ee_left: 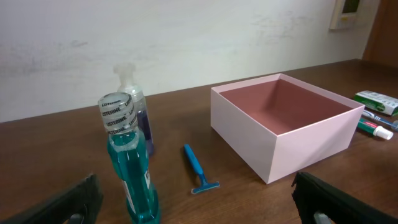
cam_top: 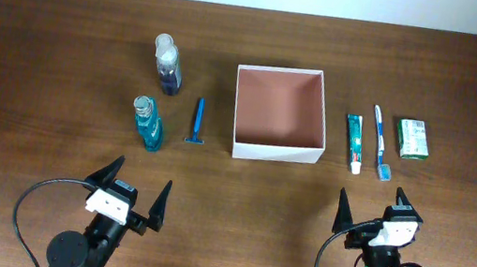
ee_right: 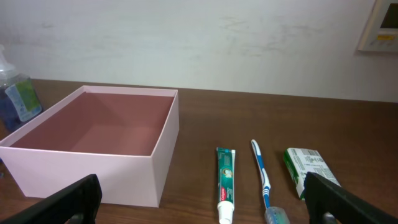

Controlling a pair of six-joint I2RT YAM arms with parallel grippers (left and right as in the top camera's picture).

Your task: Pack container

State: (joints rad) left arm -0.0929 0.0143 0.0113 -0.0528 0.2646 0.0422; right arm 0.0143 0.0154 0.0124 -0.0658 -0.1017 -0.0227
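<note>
Dark wooden table (cam_top: pixel 43 47) against a scuffed white wall (ee_right: pixel 186 37) with a pale panel (ee_right: pixel 380 25).

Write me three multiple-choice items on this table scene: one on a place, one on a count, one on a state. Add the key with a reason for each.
1. The blue razor lies: A. between the teal bottle and the container; B. inside the container; C. leaning on the container.
2. Bottles on the table: A. one; B. two; C. three.
3. The container is: A. lidded; B. half full; C. open and empty.
Key: 1 A, it lies flat on the wood in that gap. 2 B, the teal bottle and a dark-blue bottle beyond it. 3 C, its reddish-brown floor shows bare.
</note>
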